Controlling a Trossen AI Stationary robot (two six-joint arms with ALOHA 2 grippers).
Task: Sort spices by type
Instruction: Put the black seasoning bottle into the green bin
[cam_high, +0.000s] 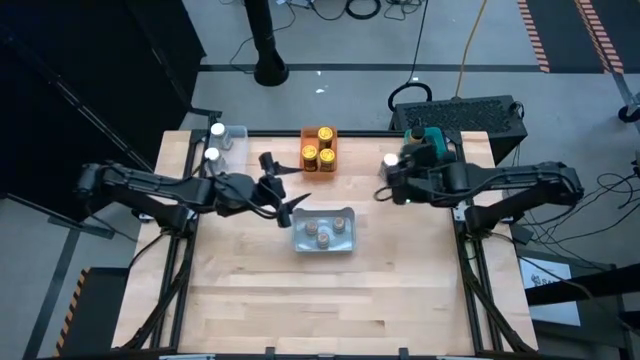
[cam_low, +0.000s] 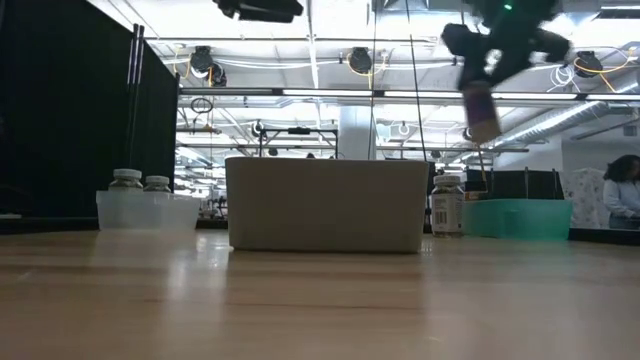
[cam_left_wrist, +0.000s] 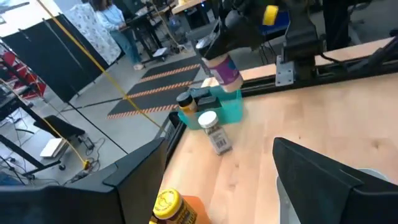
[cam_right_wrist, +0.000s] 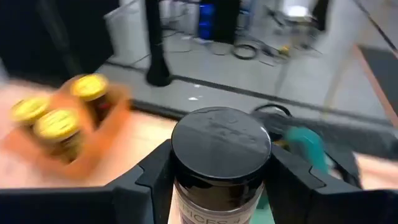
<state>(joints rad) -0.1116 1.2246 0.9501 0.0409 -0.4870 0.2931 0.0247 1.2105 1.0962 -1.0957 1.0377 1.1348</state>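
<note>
My right gripper (cam_high: 390, 185) is shut on a black-lidded spice jar (cam_right_wrist: 221, 149) and holds it high above the table's right part, near the teal bin (cam_high: 428, 145). My left gripper (cam_high: 285, 190) stands open above the far left corner of the clear centre bin (cam_high: 300, 243), touching nothing. In that bin brown-lidded jars (cam_high: 325, 232) stand upright. Yellow-lidded jars (cam_high: 318, 150) stand in the orange bin (cam_high: 335, 160), and white-lidded jars (cam_high: 215, 130) in the far-left clear bin (cam_high: 237, 132). One white-lidded jar (cam_low: 447, 205) stands on the table beside the teal bin. My right gripper pinches the jar between its two fingers (cam_right_wrist: 146, 180), one on each side of the body just below the black lid (cam_right_wrist: 181, 182). The jar hangs below the gripper, a little tilted, lifted clear of the table (cam_low: 481, 112).
The bins stand in a row along the table's far side, with the centre bin (cam_low: 325, 205) nearer the middle. The near half of the wooden table (cam_high: 320, 310) is bare wood. A black stand (cam_high: 268, 60) and a dark case (cam_high: 470, 115) lie beyond the far edge.
</note>
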